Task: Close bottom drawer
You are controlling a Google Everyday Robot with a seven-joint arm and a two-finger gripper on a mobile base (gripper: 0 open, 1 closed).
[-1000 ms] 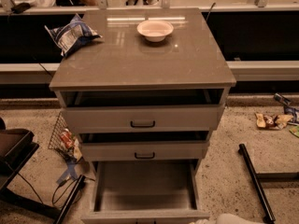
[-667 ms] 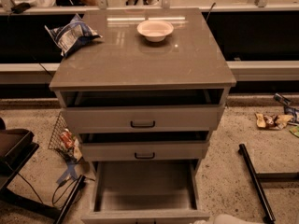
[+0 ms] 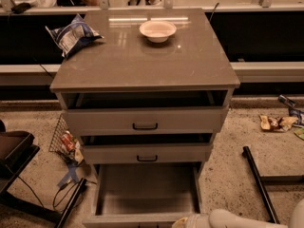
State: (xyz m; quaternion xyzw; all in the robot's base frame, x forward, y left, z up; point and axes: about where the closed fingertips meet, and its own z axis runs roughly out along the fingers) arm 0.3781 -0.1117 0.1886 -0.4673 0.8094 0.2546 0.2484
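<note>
Bottom drawer point(image 3: 147, 190) pulled far out; gripper point(image 3: 184, 221) apparently at its front edge, grip state unclear.

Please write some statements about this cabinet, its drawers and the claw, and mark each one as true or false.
1. The bottom drawer is pulled out farther than the middle drawer. True.
2. The bowl sits inside the bottom drawer. False: it stands on the cabinet top.
3. The claw is at the lower edge of the view, by the right end of the bottom drawer's front. True.
4. The snack bag lies in the middle drawer. False: it lies on the cabinet top, at the far left corner.
5. The middle drawer is fully shut. False: it stands slightly open.
</note>
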